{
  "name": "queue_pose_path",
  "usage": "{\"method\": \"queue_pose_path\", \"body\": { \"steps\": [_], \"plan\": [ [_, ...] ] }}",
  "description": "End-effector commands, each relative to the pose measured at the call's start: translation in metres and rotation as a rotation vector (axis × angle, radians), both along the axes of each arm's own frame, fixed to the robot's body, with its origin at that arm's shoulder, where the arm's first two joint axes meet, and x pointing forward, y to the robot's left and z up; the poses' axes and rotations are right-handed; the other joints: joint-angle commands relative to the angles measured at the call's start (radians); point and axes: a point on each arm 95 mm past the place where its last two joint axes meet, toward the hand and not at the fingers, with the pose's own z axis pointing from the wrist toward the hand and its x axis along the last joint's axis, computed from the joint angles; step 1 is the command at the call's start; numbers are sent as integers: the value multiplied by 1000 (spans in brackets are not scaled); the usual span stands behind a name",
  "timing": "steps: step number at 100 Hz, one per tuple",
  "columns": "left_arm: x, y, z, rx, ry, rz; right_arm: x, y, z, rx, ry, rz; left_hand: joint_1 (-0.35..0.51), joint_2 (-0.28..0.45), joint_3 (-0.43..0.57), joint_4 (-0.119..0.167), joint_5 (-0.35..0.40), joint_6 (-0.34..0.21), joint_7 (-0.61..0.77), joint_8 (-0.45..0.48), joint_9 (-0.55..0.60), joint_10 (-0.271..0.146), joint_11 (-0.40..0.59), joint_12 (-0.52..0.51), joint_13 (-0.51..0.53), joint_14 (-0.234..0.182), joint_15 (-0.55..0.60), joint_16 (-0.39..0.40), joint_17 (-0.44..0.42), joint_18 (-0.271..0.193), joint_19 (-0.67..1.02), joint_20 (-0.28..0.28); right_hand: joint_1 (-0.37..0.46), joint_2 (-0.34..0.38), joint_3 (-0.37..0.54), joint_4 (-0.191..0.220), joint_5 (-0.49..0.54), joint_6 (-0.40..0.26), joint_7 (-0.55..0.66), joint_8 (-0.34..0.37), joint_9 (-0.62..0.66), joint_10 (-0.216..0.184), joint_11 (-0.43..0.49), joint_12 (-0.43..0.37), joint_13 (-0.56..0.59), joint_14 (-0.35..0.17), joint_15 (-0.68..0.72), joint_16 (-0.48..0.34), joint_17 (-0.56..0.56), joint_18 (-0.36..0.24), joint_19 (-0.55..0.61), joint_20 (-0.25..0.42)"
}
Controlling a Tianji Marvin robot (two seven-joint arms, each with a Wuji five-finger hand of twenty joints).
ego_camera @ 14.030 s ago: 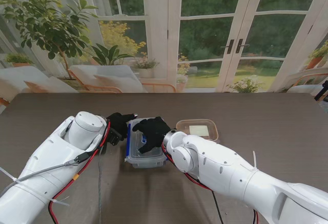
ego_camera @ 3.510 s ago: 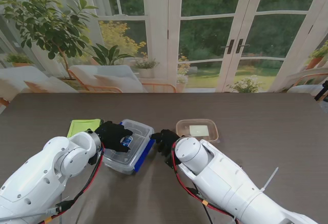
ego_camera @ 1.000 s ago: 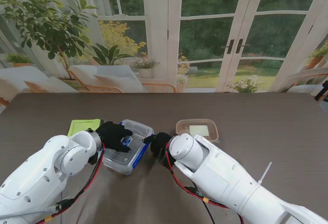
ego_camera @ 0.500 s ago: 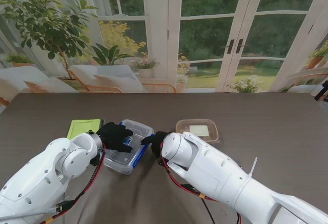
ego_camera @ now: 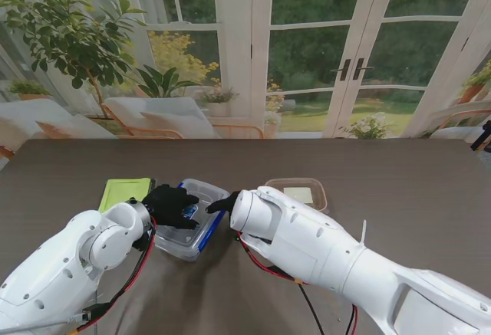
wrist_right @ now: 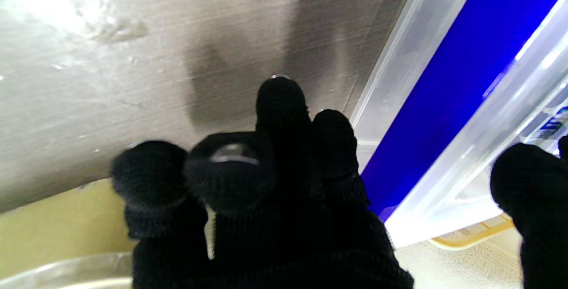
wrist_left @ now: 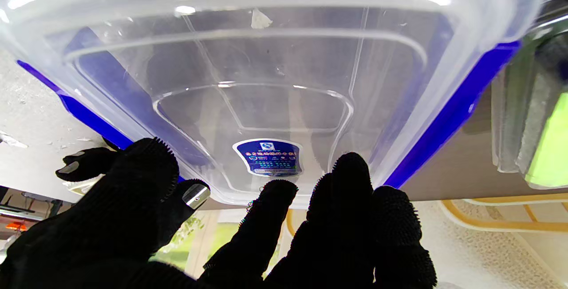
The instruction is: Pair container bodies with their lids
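Note:
A clear container with a clear lid on lies skewed, left of the table's middle. My left hand (ego_camera: 170, 205) holds its near left rim. In the left wrist view the fingers (wrist_left: 350, 178) lie over that rim, with the thumb at the corner. The container (wrist_left: 284, 80) has a blue sticker on its lid, and blue latches show along its sides. My right hand (ego_camera: 221, 203) is at the container's right edge, fingers bunched on nothing. In the right wrist view this hand (wrist_right: 275, 182) is beside the container's blue latch (wrist_right: 435, 89).
A container with a green lid (ego_camera: 123, 190) sits just left of the clear one, close to my left hand. A shallow brownish container (ego_camera: 305, 192) stands to the right, partly behind my right arm. The dark table (ego_camera: 399, 197) stretches to the right.
My right arm has swung left, and its hand has come up against the clear container's right edge. The left hand and the container have moved left.

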Motion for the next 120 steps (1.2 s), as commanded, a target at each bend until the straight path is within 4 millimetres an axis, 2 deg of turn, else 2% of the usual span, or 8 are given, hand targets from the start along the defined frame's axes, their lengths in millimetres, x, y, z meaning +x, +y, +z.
{"method": "queue_pose_path", "body": {
  "steps": [1,18,45,63,84,89,95,120],
  "plan": [
    [-23,9,-50,43,150,12,-1,15,10,15,0,23,-8,35,-19,5,81,-119,57,26,102,-148,15,-55,-3,20,2,-8,-25,-22,-23,22,-16,1,-14,21,31,-30,-5,-11,83,-38,-5,16,26,-79,37,16,260,-24,55,-8],
    [-25,13,-51,32,146,24,-1,23,10,-8,5,28,-6,36,-21,6,82,-119,57,26,105,-145,14,-55,-3,23,2,-7,-28,-21,-24,23,-15,-19,70,12,63,-30,-17,-15,120,-36,-22,24,26,-85,50,23,263,-29,64,5],
    [-29,18,-54,22,141,36,-4,34,8,-36,25,32,-5,38,-25,6,89,-115,59,27,106,-144,12,-54,-4,25,1,-6,-32,-19,-26,25,-6,-51,120,2,71,-22,-23,-16,129,-39,-27,31,27,-92,46,22,263,-32,62,7],
    [-30,19,-55,15,138,39,-4,37,6,-60,23,41,-6,40,-28,7,89,-114,58,27,106,-144,11,-54,-4,26,0,-6,-33,-19,-26,26,19,-104,275,4,82,-29,-20,-9,144,-51,-23,42,28,-111,55,27,263,-43,61,7],
    [-32,20,-57,7,137,46,-5,40,3,-79,31,49,-5,43,-34,7,94,-113,60,28,106,-142,9,-54,-6,29,-1,-5,-36,-19,-27,28,55,-110,432,21,86,-32,-23,-7,156,-58,-24,51,28,-123,60,30,264,-48,62,9],
    [-32,21,-58,6,137,47,-5,41,2,-83,35,50,-4,43,-36,8,94,-113,60,28,108,-143,9,-53,-6,29,-1,-5,-35,-19,-27,29,68,-137,465,-12,79,-37,8,-107,156,-58,-25,54,28,-123,61,31,264,-48,61,10],
    [-32,21,-58,4,138,49,-5,42,0,-88,37,49,-4,45,-37,8,92,-114,59,28,108,-144,9,-53,-6,30,-1,-5,-36,-18,-27,29,94,-170,508,-43,66,-43,46,-184,157,-56,-26,55,28,-122,62,33,264,-48,61,11],
    [-34,22,-60,-5,138,57,-5,44,-5,-106,53,52,-1,48,-42,9,92,-111,58,28,108,-141,7,-53,-5,31,-2,-4,-37,-18,-28,31,189,-264,593,-123,42,-59,100,-245,164,-57,-28,59,29,-131,63,33,264,-52,62,13]
  ]
}}
